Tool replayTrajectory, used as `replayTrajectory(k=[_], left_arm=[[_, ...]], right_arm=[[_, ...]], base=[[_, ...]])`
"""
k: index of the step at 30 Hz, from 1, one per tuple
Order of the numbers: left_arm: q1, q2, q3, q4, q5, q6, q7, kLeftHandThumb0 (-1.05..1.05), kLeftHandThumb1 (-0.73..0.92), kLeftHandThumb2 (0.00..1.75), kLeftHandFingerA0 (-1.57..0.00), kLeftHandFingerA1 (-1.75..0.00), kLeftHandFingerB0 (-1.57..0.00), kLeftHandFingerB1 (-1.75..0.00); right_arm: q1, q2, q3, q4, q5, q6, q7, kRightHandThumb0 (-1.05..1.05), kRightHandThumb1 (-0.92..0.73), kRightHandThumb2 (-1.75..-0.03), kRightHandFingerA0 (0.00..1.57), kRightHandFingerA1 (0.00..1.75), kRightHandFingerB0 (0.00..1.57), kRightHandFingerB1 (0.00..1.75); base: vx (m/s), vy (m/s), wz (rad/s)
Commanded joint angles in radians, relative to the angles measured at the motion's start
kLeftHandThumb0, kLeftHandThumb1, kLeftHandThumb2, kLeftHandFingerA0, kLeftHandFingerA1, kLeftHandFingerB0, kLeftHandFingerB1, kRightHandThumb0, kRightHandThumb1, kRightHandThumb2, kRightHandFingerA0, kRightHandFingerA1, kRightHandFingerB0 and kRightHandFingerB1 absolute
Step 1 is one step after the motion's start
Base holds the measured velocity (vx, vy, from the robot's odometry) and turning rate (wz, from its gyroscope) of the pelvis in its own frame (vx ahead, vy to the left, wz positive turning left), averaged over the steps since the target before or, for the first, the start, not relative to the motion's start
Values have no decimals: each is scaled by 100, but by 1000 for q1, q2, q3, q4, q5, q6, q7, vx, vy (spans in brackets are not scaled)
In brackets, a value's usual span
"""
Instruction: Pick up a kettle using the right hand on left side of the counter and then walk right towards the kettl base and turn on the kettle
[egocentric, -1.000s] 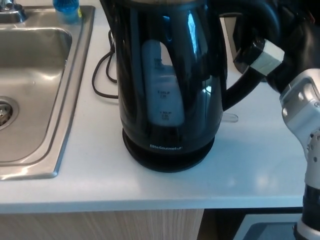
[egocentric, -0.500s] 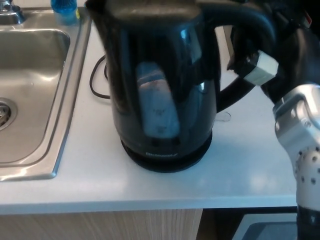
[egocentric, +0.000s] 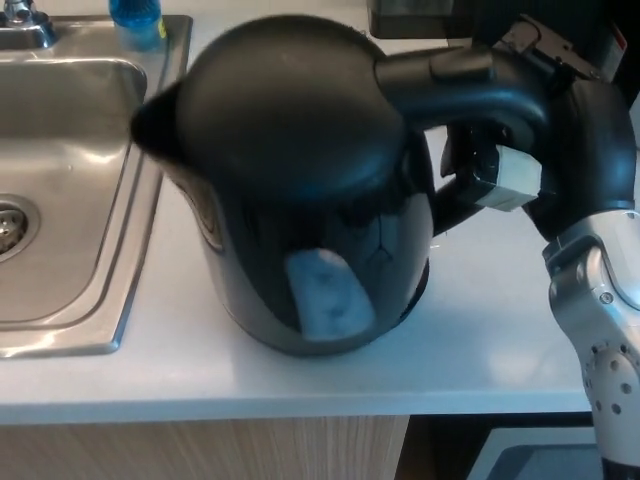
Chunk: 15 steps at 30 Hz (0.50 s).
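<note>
A: Where is the kettle (egocentric: 300, 190)?
B: Above the white table (egocentric: 480, 330), beside the sink (egocentric: 70, 150), tilted with its spout toward the sink.
A: And the right robot hand (egocentric: 545, 140)?
B: Clamped around the kettle's handle (egocentric: 470, 85), at its right.

My right hand (egocentric: 560, 140) is black with a pale grey block on one finger; the forearm (egocentric: 600, 330) is screw-dotted silver.

Bright, even light; slight blur.
</note>
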Motion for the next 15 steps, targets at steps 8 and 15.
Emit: replayTrajectory(k=[8, 15], left_arm=[[22, -6, -2, -10, 5, -48, -18, 37, 57, 124, -96, -108, -81, -94], [29, -1, -5, -17, 7, -33, -17, 36, 57, 122, -94, -106, -82, -94]], right_arm=[[-77, -32, -76, 91, -44, 18, -30, -17, -40, -153, 112, 175, 96, 155], [-166, -12, -121, 131, -62, 92, -106, -11, -64, -130, 120, 127, 122, 127]], base=[[0, 0, 0], [0, 0, 0]])
